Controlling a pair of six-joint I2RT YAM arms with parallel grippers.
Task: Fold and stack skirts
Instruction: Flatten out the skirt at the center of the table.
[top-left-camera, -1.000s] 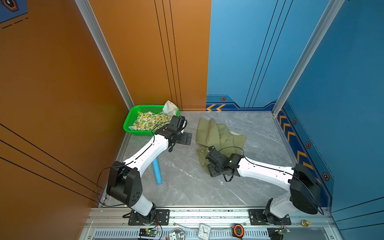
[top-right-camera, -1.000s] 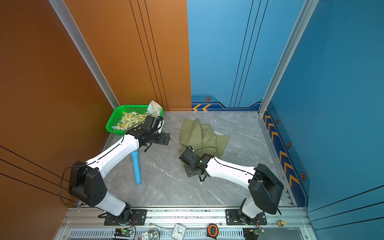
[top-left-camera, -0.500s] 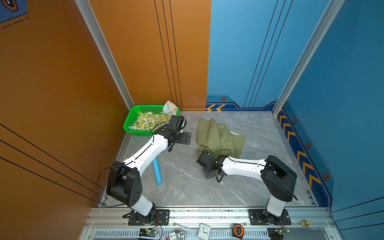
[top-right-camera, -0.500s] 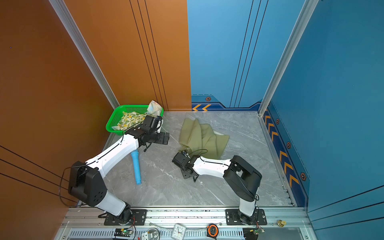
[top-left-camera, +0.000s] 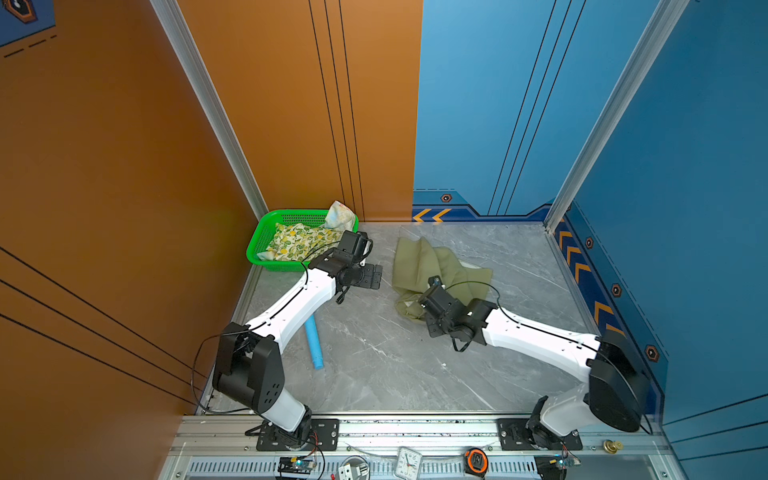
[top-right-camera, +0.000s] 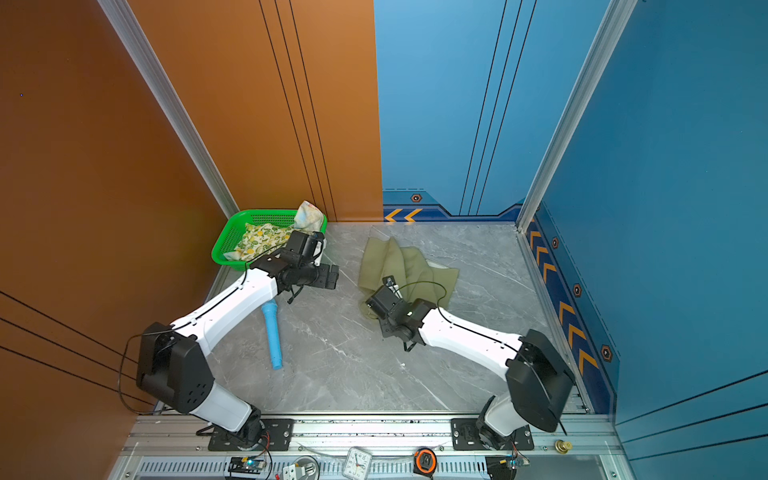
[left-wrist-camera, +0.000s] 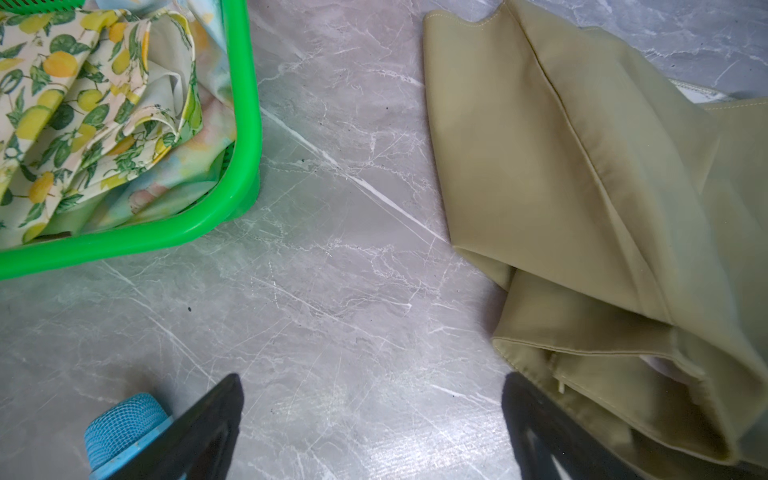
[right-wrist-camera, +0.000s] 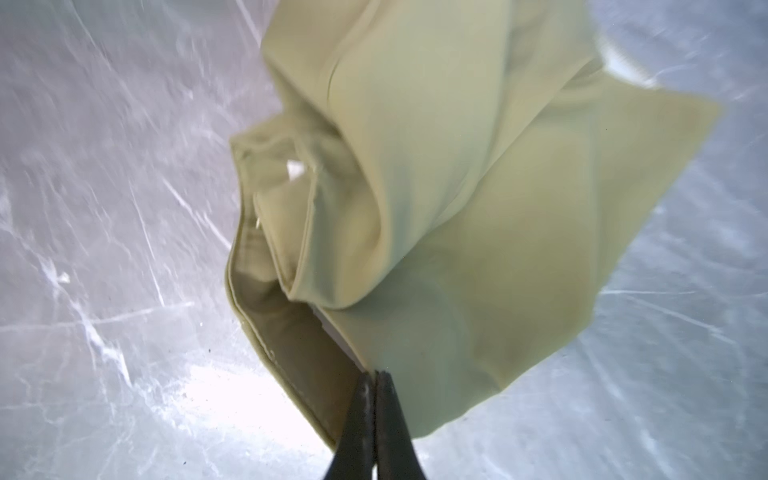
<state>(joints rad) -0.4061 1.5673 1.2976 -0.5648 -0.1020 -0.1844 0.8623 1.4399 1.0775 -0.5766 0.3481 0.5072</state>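
The olive-green skirt (top-left-camera: 419, 266) (top-right-camera: 399, 266) lies crumpled on the grey floor in both top views. My right gripper (right-wrist-camera: 376, 376) is shut on its near edge, the cloth (right-wrist-camera: 457, 208) spreading away from the tips. From above that gripper (top-left-camera: 415, 307) (top-right-camera: 370, 309) sits at the skirt's near left corner. My left gripper (left-wrist-camera: 372, 382) (top-left-camera: 376, 276) is open over bare floor between basket and olive skirt (left-wrist-camera: 582, 187). The lemon-print skirt (top-left-camera: 299, 245) (left-wrist-camera: 83, 104) and the pastel skirt (top-left-camera: 340, 214) (left-wrist-camera: 187, 166) lie in the basket.
A green perforated basket (top-left-camera: 259, 249) (left-wrist-camera: 245, 124) stands in the far left corner. A light-blue microphone toy (top-left-camera: 313, 345) (top-right-camera: 272, 336) (left-wrist-camera: 120, 419) lies under the left arm. Orange and blue walls enclose the floor. A rail with a clock (top-left-camera: 409, 461) runs along the front.
My right gripper has closed from open to shut on the olive skirt's near edge, after shifting about at that corner. The left arm has stayed still and open.
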